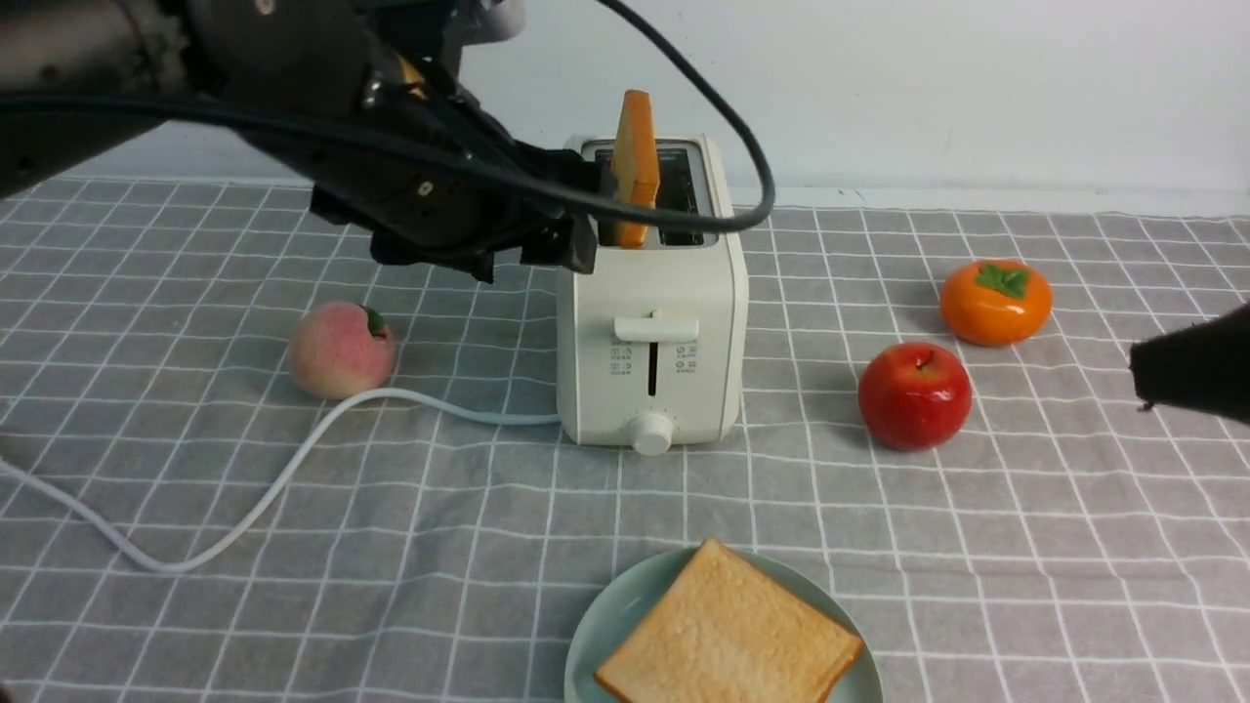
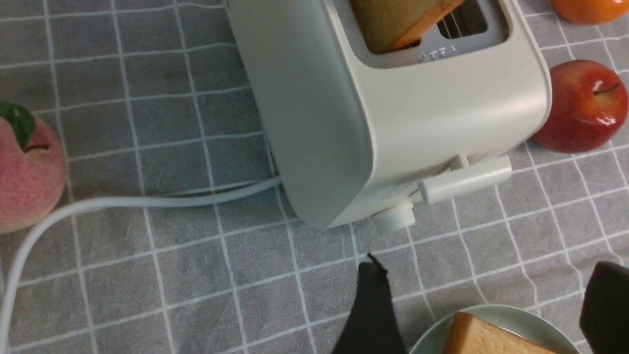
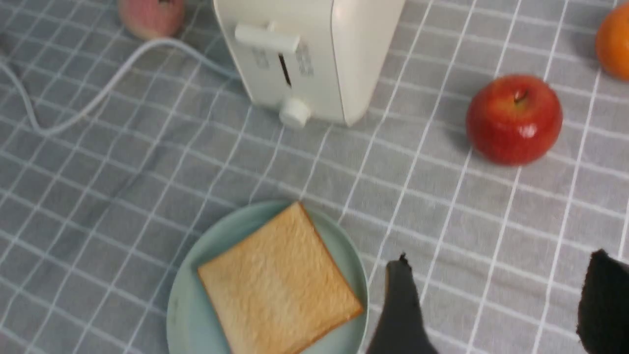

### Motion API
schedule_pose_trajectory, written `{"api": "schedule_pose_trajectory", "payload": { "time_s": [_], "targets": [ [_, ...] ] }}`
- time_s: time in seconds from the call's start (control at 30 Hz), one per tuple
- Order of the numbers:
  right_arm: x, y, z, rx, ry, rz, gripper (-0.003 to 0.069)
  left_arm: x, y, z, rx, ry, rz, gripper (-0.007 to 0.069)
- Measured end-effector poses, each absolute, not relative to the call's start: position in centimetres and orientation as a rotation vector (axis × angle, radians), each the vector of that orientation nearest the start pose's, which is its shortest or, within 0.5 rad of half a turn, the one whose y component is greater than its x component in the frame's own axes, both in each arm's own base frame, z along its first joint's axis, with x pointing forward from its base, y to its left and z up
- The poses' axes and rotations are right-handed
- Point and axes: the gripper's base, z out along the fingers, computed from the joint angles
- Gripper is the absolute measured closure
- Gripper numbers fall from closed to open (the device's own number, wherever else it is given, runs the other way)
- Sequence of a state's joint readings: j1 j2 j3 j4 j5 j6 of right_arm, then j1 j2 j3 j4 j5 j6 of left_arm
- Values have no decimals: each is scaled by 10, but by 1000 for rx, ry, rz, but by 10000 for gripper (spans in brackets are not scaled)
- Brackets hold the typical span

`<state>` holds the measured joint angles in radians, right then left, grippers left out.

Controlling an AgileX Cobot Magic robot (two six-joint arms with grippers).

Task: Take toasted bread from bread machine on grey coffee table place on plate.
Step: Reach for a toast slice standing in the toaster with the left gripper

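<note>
Poking upright from the toaster's point(image 1: 649, 322) left slot, toward the grey coffee table's point(image 1: 977, 547) far edge, the toast slice point(image 1: 635, 161) awaits the left gripper point(image 2: 489, 305), which is spread and empty. A skewed pinch could jam the slice or tip the toaster. The right gripper point(image 3: 501, 305) is spread and empty too, near the right edge.

- We see a pink peach point(image 1: 342, 350) with a green leaf, out to the left.
- We find a glossy red apple point(image 1: 914, 394) to the right, well apart from the peach.
- Near the apple, farther back and right, we note an orange persimmon point(image 1: 995, 302).
</note>
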<state>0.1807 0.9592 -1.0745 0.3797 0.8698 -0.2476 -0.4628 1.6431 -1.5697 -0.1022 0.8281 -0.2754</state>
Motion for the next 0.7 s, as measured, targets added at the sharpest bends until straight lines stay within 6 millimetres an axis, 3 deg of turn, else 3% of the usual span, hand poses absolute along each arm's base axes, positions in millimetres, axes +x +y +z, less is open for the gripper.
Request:
{"api": "schedule_pose_trajectory", "payload": {
  "time_s": [0.23,0.47,0.57,0.7],
  "targets": [
    [184,58,403,-296,2072,416,197,367,-191,371,147,2400,-374,102],
    [193,60,399,-287,2090,424,197,384,-225,375,174,2306,-336,102],
    [195,60,397,-286,2098,425,197,399,-238,363,177,2263,-315,104],
    [195,60,397,-286,2098,425,197,425,-241,326,120,2260,-222,120]
  ]
}}
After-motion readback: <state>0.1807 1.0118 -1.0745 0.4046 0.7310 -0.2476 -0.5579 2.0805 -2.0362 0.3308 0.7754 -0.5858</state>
